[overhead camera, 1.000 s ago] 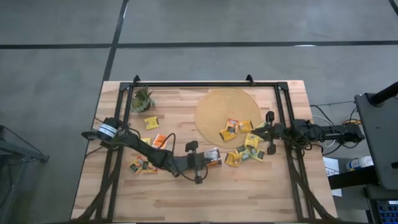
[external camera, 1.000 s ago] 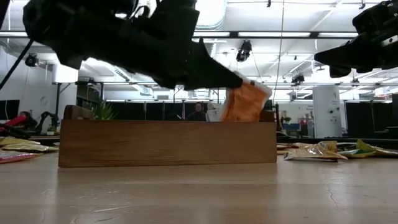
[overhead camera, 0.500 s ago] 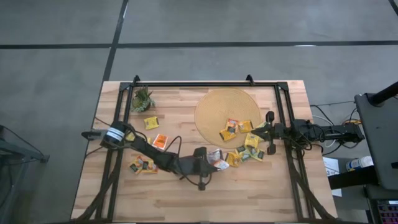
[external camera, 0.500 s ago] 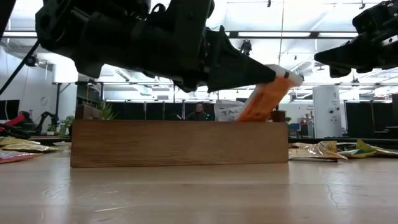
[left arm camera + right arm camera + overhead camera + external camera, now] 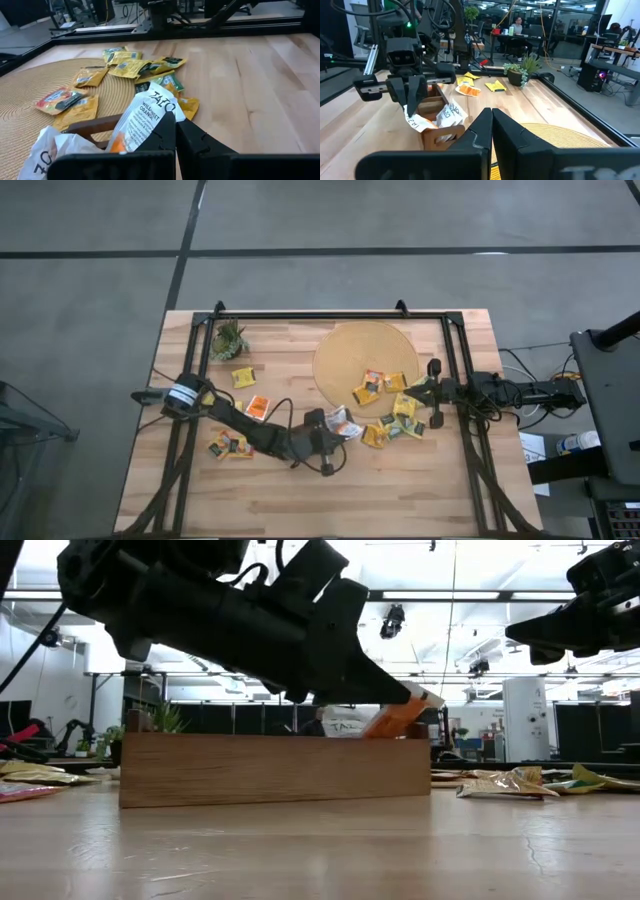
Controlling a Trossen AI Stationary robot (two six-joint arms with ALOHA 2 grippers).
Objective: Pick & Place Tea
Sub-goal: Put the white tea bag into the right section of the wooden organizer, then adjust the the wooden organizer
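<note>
One sachet (image 5: 145,117) is pinched in the left hand (image 5: 338,427) above the tray (image 5: 275,769); several beside the tray remain; right hand (image 5: 427,392) shut, empty.

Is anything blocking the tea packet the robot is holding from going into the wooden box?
Nothing visible does. The left gripper is shut on the white-and-orange tea packet, holding it right over the wooden tray, with another packet already inside.

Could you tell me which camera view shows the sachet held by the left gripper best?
The left wrist view: the white-and-orange sachet shows large near the middle, pinched by the shut left gripper, its print legible. The high view shows it small, the low view only part of it above the wooden tray, the right wrist view from afar.
</note>
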